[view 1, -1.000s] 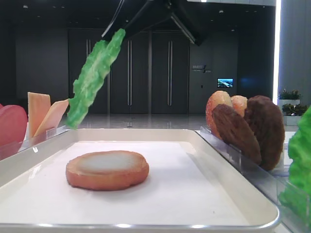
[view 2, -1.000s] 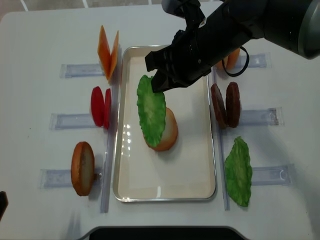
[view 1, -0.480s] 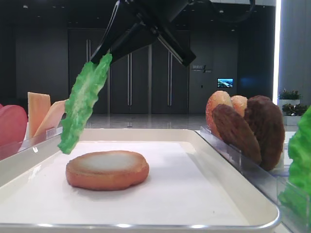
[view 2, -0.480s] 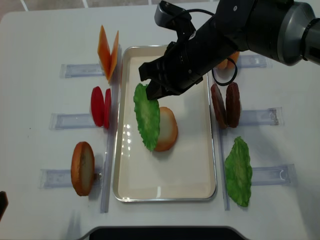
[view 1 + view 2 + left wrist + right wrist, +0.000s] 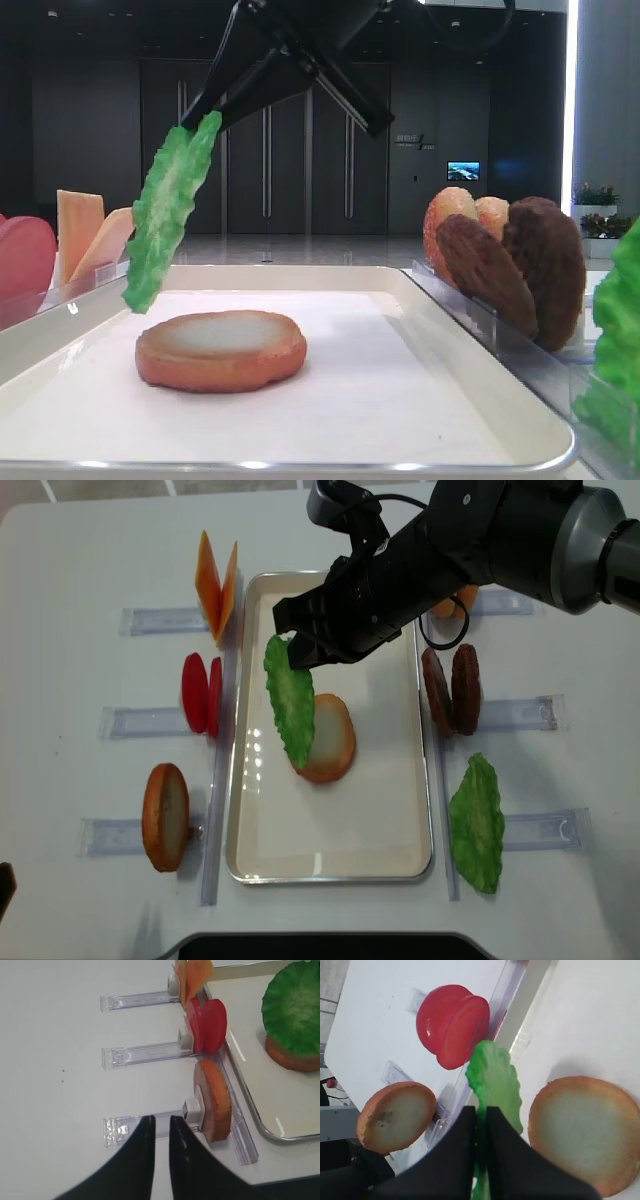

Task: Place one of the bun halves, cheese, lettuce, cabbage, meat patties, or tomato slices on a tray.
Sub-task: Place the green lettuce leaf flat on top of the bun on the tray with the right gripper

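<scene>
Since the right gripper (image 5: 290, 650) is clamped on the lettuce (image 5: 289, 702) (dangling edge-on), it should lower until the leaf drapes flat over the bun half (image 5: 328, 738) below it.

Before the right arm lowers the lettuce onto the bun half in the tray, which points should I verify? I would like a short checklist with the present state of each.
1. Right gripper shut on the lettuce: ok.
2. Lettuce clear of the bun half, hanging above it: ok.
3. Lettuce centred over the bun half: not ok; it hangs edge-down toward the bun's left side.
4. Bun half lying flat on the tray, pale face up: ok.
5. Left gripper shut, outside the tray, holding nothing: ok.
6. Firmness of the grip: cannot tell.
</scene>
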`<state>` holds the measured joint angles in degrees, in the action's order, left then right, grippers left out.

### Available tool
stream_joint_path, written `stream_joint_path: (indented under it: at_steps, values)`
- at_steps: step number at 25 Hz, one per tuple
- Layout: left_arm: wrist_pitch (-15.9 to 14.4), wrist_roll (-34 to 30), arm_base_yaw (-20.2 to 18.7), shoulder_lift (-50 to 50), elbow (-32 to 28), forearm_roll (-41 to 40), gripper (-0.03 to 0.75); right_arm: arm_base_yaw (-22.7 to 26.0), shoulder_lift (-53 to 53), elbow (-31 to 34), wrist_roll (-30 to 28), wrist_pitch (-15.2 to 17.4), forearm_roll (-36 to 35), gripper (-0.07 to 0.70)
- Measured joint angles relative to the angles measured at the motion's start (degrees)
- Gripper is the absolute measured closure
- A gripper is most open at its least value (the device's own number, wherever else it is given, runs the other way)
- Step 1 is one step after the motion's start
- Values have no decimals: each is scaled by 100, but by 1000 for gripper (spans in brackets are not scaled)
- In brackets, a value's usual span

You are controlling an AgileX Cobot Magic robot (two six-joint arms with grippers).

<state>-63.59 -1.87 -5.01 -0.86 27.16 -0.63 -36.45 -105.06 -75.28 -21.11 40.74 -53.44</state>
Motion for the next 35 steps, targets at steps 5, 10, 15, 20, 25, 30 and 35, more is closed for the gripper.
stream_joint_path:
  at_steps: [5,10,15,20,25,30,35]
  values:
    - [0,0,0,0,0,0,640,-6,-198,0,0,58,0,603]
    - [0,0,0,0,0,0,640,-11,-204,0,0,42,42,603]
    - [0,0,0,0,0,0,640,-11,-204,0,0,42,269,603]
    - [0,0,0,0,0,0,640,-11,-204,0,-5,42,474,603]
    - [0,0,0,0,0,0,640,-11,-204,0,-16,30,642,603]
    - [0,0,0,0,0,0,640,-11,-204,0,-22,30,933,580]
    - [0,0,0,0,0,0,640,-4,-204,-52,-27,33,1236,363]
